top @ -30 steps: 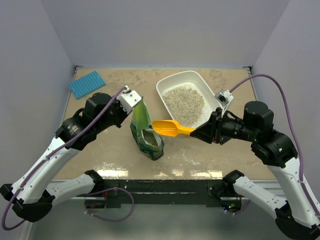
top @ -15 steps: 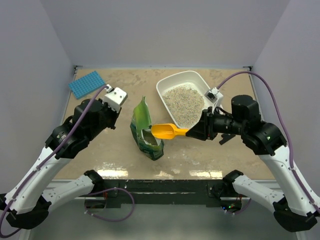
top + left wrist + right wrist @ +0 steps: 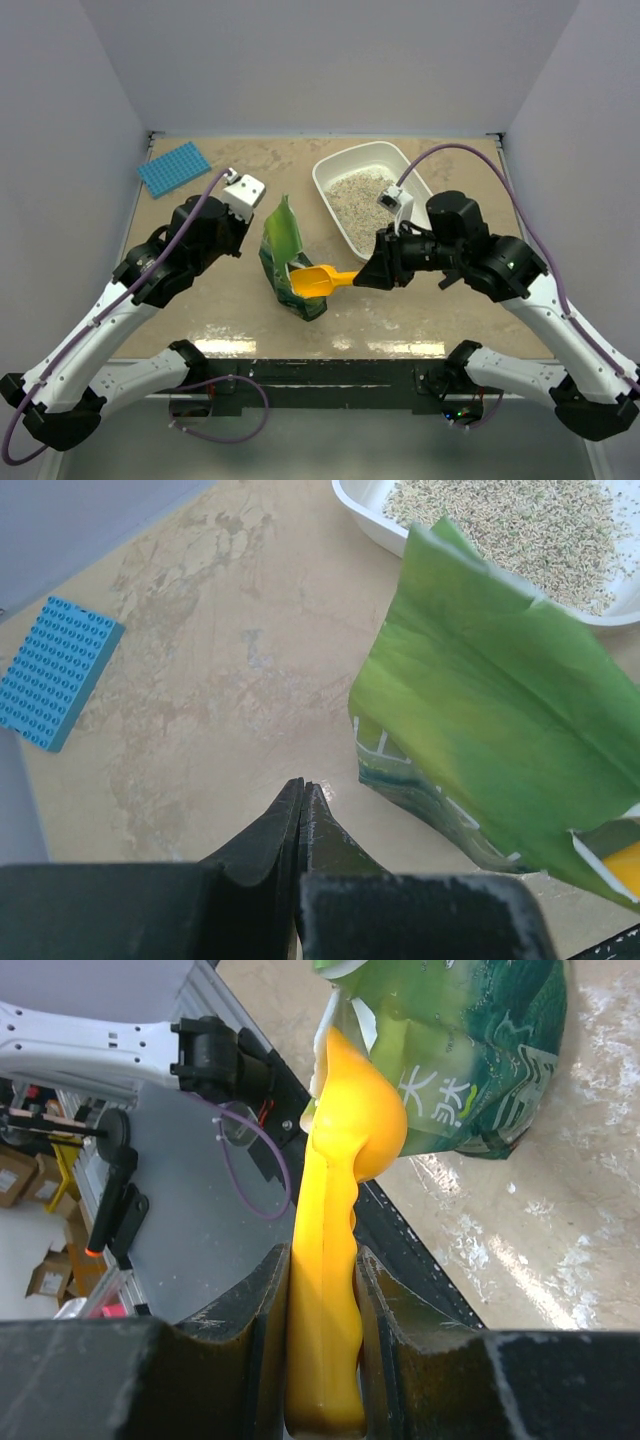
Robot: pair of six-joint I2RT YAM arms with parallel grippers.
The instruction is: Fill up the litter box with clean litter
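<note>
Litter (image 3: 358, 195), pale and sandy, lies heaped inside the white litter box (image 3: 366, 148), at about one o'clock on my table (image 3: 240, 160). My right gripper (image 3: 322, 1260) is clamped on the yellow scoop (image 3: 318, 281). Its bowl is at the green bag's (image 3: 283, 240) mouth, maybe just inside. My left gripper (image 3: 303, 792) is pressed together beside the bag. The bag's tall flap stands near the box's left rim. Open tabletop shows between the bag and the blue mat (image 3: 173, 167) at ten o'clock.

We see a robotics lab test cell: plain pale walls (image 3: 60, 150) box in a stone-patterned table (image 3: 250, 165), two white robot arms (image 3: 100, 320) stand bolted to its black frame (image 3: 330, 372), purple cables (image 3: 560, 200) trail, and cardboard boxes (image 3: 45, 1280) lie beyond its edge.
</note>
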